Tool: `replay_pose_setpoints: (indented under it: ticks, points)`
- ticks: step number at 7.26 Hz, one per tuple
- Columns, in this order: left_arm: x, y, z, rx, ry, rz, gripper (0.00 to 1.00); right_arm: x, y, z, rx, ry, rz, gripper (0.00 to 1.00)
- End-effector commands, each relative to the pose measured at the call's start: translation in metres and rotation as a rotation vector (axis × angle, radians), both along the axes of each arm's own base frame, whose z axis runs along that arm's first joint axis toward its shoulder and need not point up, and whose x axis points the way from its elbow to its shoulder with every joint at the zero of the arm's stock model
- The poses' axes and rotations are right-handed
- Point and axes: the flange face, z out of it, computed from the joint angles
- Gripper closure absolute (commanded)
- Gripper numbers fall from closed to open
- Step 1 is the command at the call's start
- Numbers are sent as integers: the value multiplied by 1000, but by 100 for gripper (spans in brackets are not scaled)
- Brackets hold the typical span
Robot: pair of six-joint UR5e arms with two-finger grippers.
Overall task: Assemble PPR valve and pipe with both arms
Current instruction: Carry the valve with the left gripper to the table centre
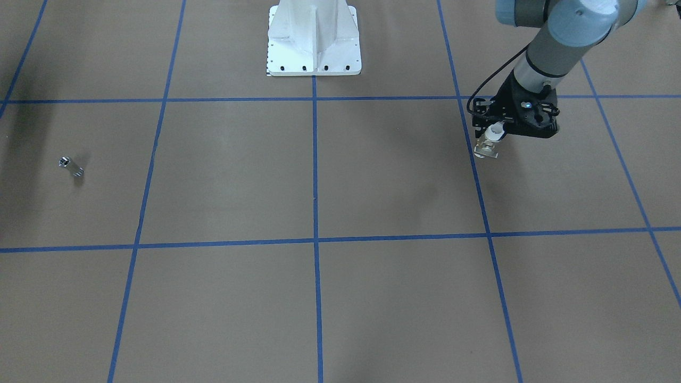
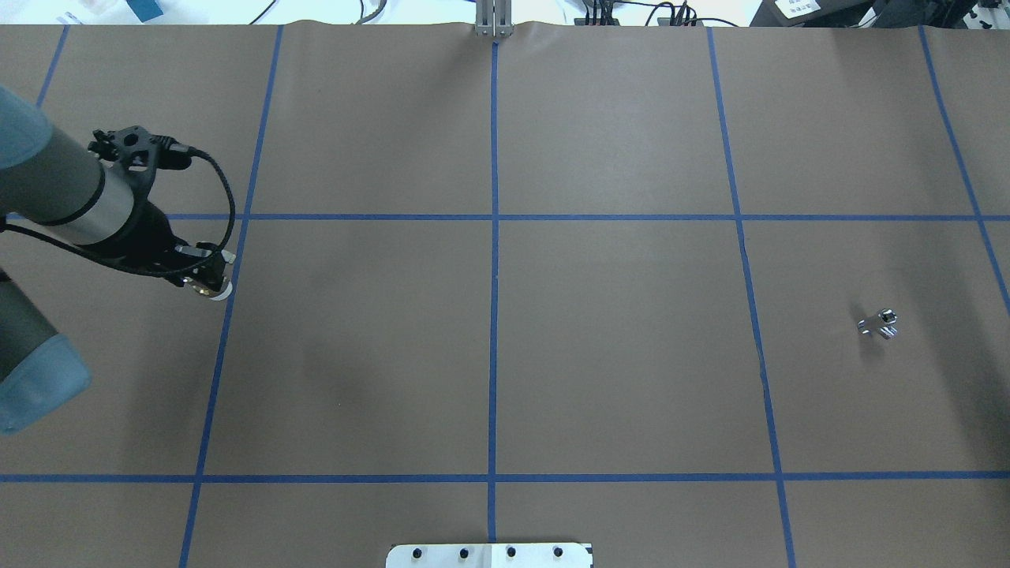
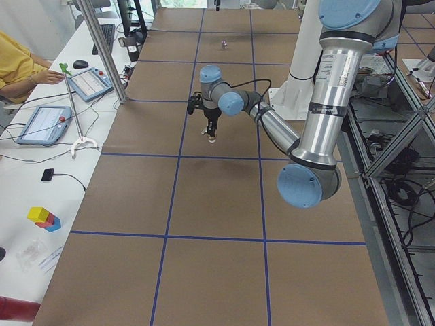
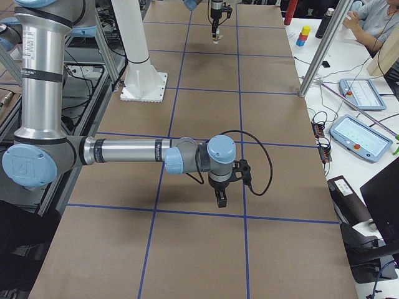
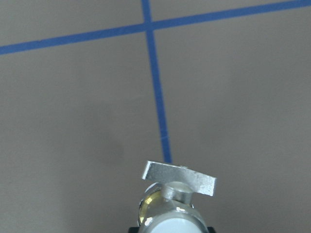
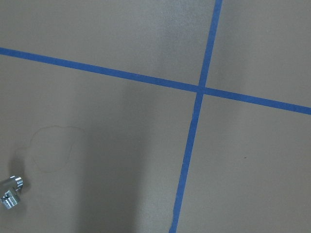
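My left gripper [image 1: 492,135] is shut on the PPR valve [image 1: 487,144] and holds it well above the table, white socket end between the fingers and flat tab pointing down. The valve fills the bottom of the left wrist view [image 5: 176,201] and also shows in the overhead view [image 2: 216,289]. The pipe [image 1: 71,166], a small chrome stub, lies alone on the table's other side [image 2: 878,324] and sits at the lower left of the right wrist view [image 6: 10,192]. My right gripper [image 4: 221,199] hangs above the table in the exterior right view and at the top edge of the exterior left view; I cannot tell whether it is open or shut.
The white bolted pedestal [image 1: 314,48] stands at the robot's side of the table. Blue tape lines [image 2: 493,315] grid the brown surface. A metal post [image 3: 102,51], tablets [image 3: 44,124] and seated operators [image 3: 20,68] are along the far side bench.
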Motion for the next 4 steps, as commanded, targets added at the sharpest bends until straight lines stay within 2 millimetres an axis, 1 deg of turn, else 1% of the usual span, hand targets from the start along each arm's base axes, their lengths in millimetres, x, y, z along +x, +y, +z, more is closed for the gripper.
replay_pose_setpoints:
  ticks: [1, 2, 3, 4]
  points:
    - [68, -23, -73, -81, 30, -50, 100, 0, -1, -2, -6, -2, 13, 0]
    - [92, -35, -98, -127, 44, -88, 100, 0, -1, -3, -5, -2, 13, 0]
    - [124, -35, -117, -170, 39, -121, 100, 0, -1, -3, -5, -2, 13, 0]
    - [157, -40, -135, -191, 20, -172, 100, 0, -2, -4, -5, -2, 14, 0]
